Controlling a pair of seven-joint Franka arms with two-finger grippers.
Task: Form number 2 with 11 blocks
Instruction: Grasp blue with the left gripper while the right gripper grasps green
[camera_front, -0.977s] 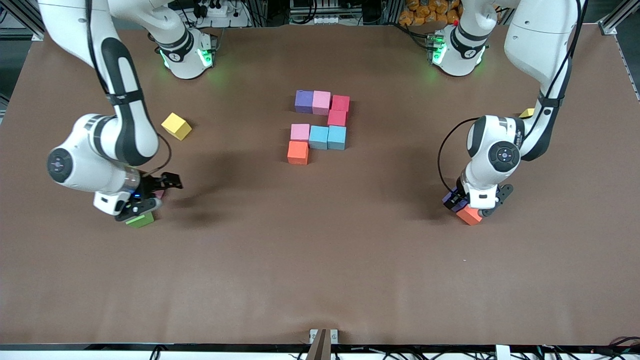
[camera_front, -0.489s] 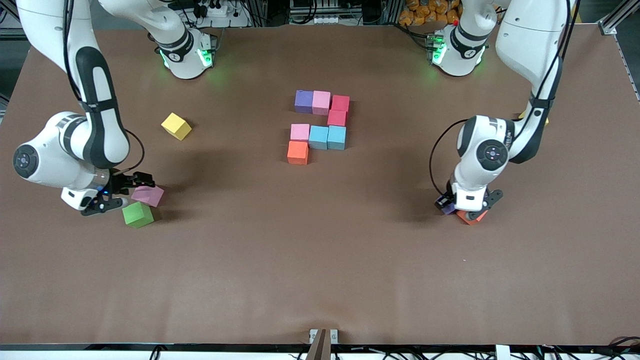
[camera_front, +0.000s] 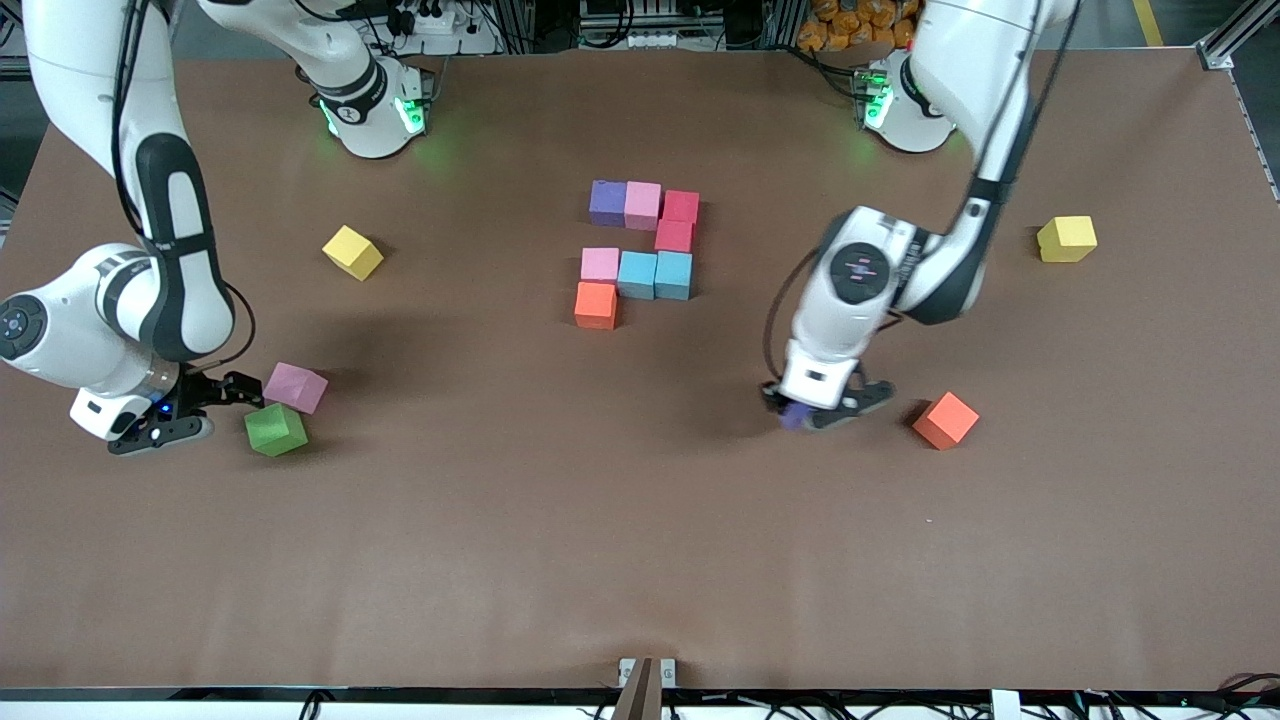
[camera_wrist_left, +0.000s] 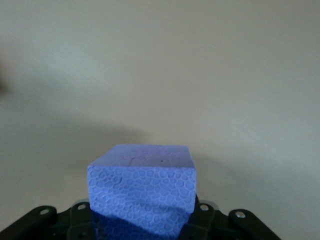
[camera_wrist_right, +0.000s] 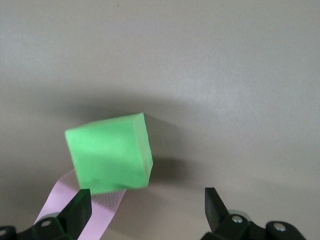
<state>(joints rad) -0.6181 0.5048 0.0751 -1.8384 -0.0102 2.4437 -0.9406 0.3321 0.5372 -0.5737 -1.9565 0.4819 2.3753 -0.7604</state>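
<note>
While left gripper (camera_front: 822, 412) clamps a purple foam cube (camera_wrist_left: 142, 192) w/ pebbled skin over bare table (camera_front: 600, 520), right gripper (camera_front: 215, 405) gapes beside green cube (camera_front: 276, 429) — partial 2 (camera_front: 640, 250) sits mid-table

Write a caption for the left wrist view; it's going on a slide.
Left gripper shut on a purple cube, carried above the bare brown table.

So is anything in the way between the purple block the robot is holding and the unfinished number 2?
Nothing visible is. The left gripper is shut on the purple block, over bare table. Between it and the number 2 the table is bare. The loose orange block lies toward the left arm's end, off that path.
</note>
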